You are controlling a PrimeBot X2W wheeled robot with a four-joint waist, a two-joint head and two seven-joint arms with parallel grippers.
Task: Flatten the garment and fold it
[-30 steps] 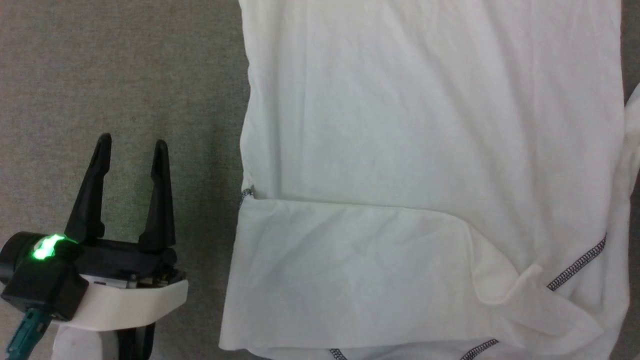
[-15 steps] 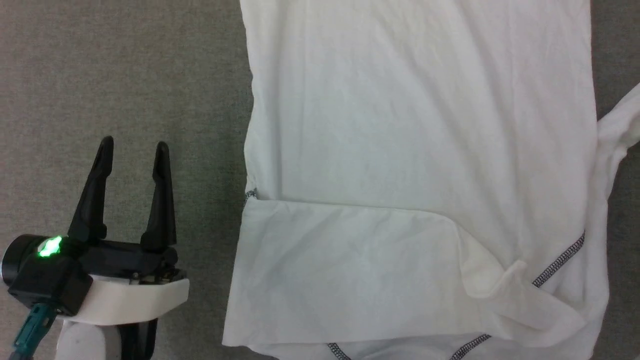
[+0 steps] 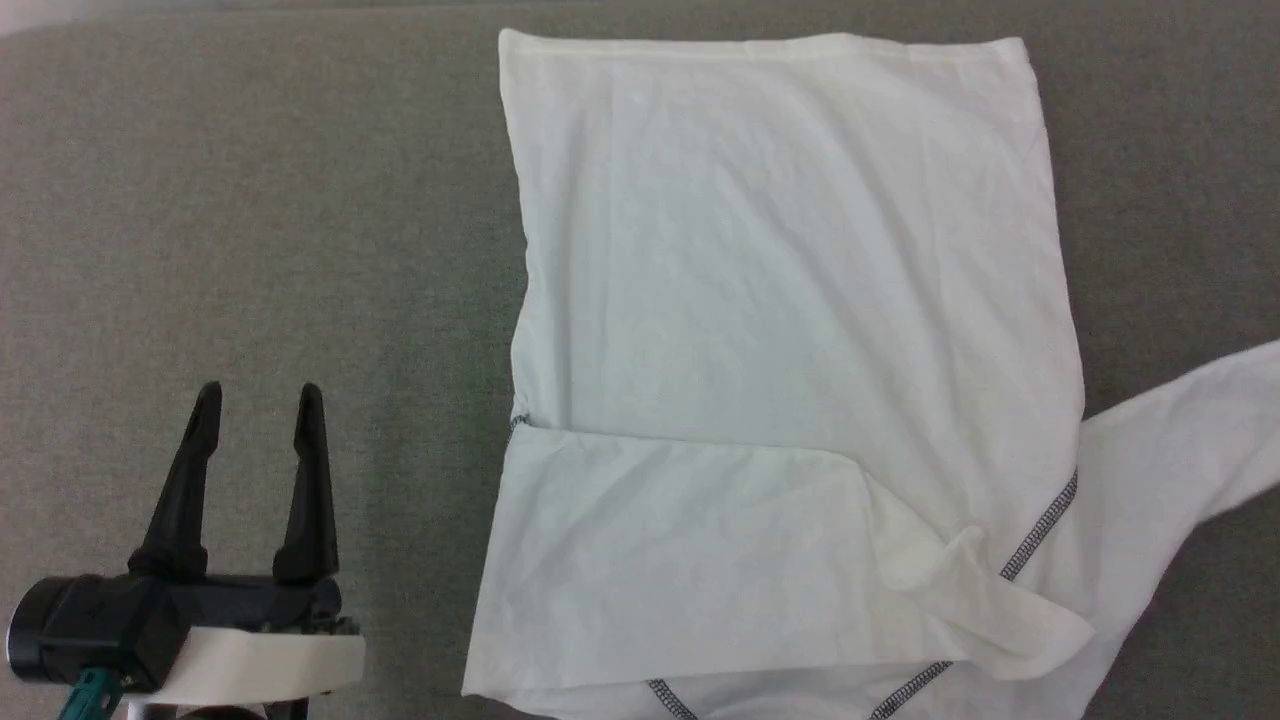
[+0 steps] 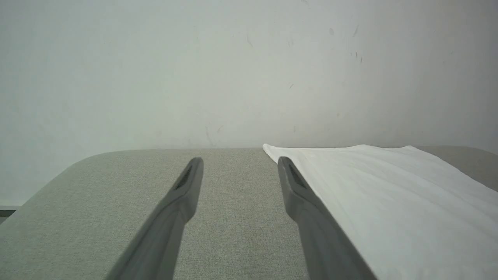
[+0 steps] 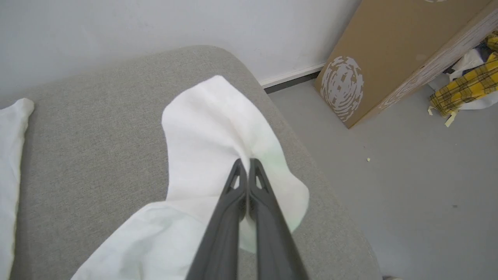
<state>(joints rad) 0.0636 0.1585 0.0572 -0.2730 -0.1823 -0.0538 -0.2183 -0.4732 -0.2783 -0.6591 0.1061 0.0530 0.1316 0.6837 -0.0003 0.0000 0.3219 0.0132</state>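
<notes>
My right claw (image 5: 244, 165) has just clenched on the sleeve (image 5: 206, 128) of the garment (image 3: 780, 250), ready for folding; left claw (image 3: 259, 397) hangs released.

White garment (image 3: 790, 280) flat on grey table (image 3: 250, 200), one sleeve folded across body, other stretched rightward, dark zigzag seams

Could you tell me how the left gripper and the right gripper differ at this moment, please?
The left gripper stands open; the right gripper is shut. The left gripper holds nothing, beside the garment; the right gripper pinches the garment's sleeve. Both have long dark fingers.
</notes>
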